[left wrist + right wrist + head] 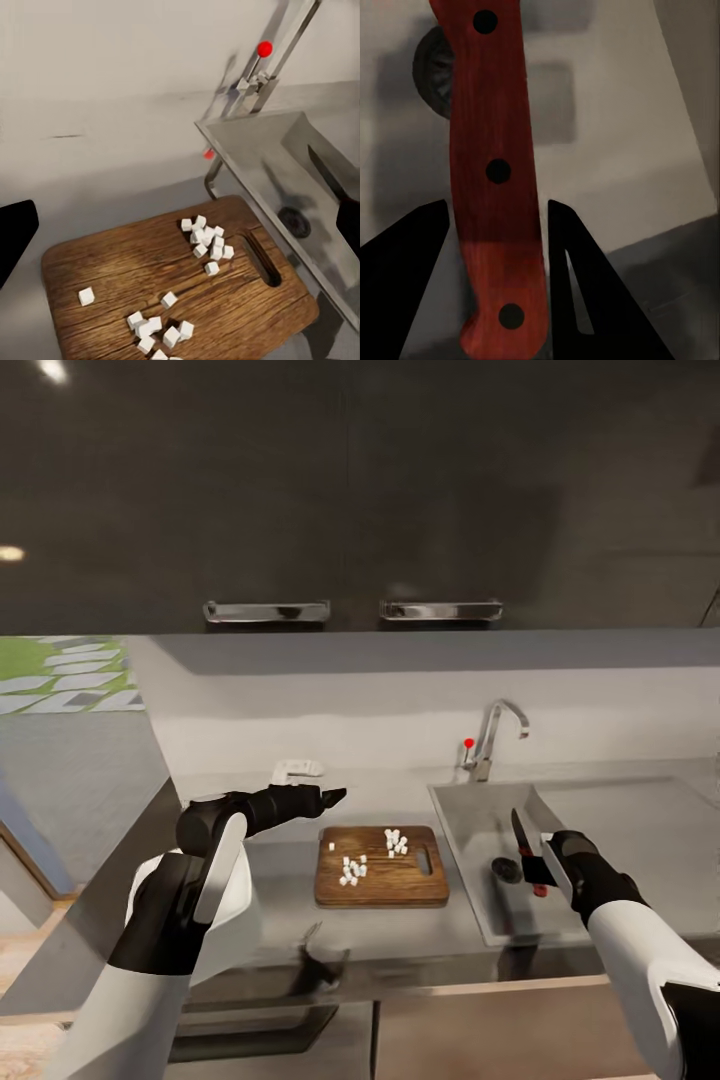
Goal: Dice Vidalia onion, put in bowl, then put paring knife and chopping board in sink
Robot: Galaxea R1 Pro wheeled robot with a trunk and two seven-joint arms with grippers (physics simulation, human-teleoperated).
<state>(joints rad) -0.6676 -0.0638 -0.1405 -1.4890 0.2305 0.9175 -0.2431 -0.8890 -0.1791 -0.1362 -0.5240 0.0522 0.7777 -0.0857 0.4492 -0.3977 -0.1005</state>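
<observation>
The right gripper (495,225) holds the paring knife (524,842) by its red handle over the sink (470,830), blade upward. The knife appears rigid and light; the smooth handle could slip, so a mid-handle grip suits it. The left gripper (335,796) hovers near the chopping board (381,880) on the countertop (250,860); its opening cannot be judged. Diced onion (206,241) lies loose on the board, small and easily scattered.
</observation>
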